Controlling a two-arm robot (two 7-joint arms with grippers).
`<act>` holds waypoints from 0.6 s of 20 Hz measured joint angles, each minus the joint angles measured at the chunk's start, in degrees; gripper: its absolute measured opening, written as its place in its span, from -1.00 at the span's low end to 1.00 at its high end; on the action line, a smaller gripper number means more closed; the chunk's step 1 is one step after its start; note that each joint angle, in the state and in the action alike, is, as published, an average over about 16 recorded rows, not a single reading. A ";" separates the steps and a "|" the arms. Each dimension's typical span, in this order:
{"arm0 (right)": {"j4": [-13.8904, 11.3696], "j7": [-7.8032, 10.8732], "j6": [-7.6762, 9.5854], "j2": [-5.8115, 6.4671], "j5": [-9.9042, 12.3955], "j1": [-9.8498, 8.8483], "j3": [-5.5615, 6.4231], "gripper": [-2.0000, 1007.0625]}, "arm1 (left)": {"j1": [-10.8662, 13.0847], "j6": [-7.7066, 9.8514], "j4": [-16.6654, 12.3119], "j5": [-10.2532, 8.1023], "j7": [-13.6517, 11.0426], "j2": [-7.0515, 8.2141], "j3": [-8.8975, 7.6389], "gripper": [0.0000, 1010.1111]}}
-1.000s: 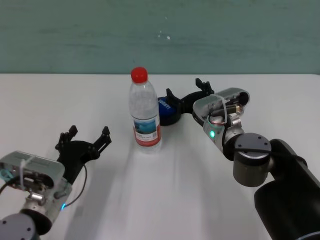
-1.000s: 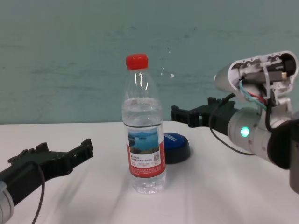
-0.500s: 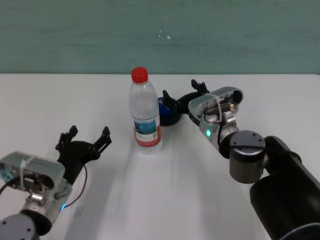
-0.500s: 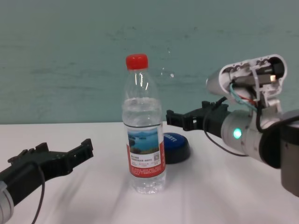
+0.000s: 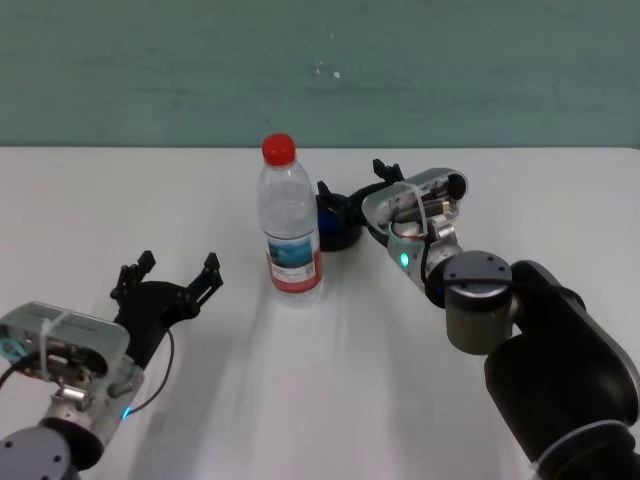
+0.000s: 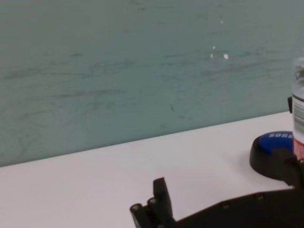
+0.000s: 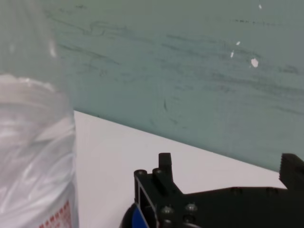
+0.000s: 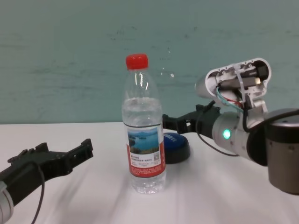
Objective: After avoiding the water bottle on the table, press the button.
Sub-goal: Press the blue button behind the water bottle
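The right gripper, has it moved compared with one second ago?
Yes. The right gripper has shifted toward the robot's left, closer to the water bottle, and now hangs over the blue button. The bottle stands where it was.

Tall clear water bottle (image 5: 289,228), upright on the white table (image 5: 330,400), red screw cap on, red-and-white label with a lake picture low on the body, mostly filled with clear liquid. Just behind and to its right, low round button (image 8: 175,146): blue domed top with small white lettering, black base, flat on the tabletop, partly hidden by the bottle in the chest view.
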 joint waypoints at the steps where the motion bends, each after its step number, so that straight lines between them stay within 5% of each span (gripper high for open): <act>1: 0.49 -0.05 -0.07 -0.08 -0.16 0.30 -0.09 0.99 | 0.00 0.00 0.00 0.00 0.00 0.00 0.00 0.99; 12: 4.38 -0.47 -0.69 -0.60 -2.01 2.56 -0.91 0.99 | 0.00 0.00 0.00 0.00 0.00 0.00 0.00 0.99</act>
